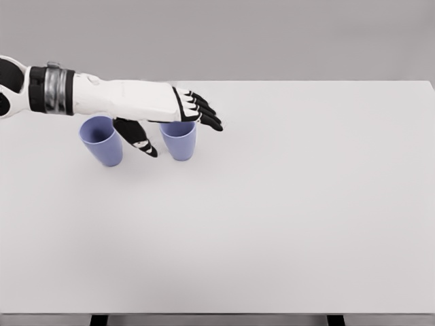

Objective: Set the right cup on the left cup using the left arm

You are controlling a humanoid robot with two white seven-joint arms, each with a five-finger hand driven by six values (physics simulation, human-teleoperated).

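**Left hand above the right cup, nothing grasped**

Head view. A white table [285,217] fills most of the picture, with a grey wall behind it. Two light blue cups stand upright on the table toward its far left, near each other but not touching. The left cup [102,141] shows most of its open rim and side. The right cup [179,140] stands just beside it to the right; its rim is partly covered by the hand.

The left arm [102,95] enters from the left edge and reaches across, white with a dark band and a metal ring near that edge. The left hand [173,112] lies over the top of the right cup. Its four dark fingers [204,112] are extended, close together and point right, past the cup's rim. The thumb [139,139] hangs down into the gap between the two cups. The fingers are apart from the thumb and close on nothing; whether any part of the hand touches the right cup cannot be told from this view.
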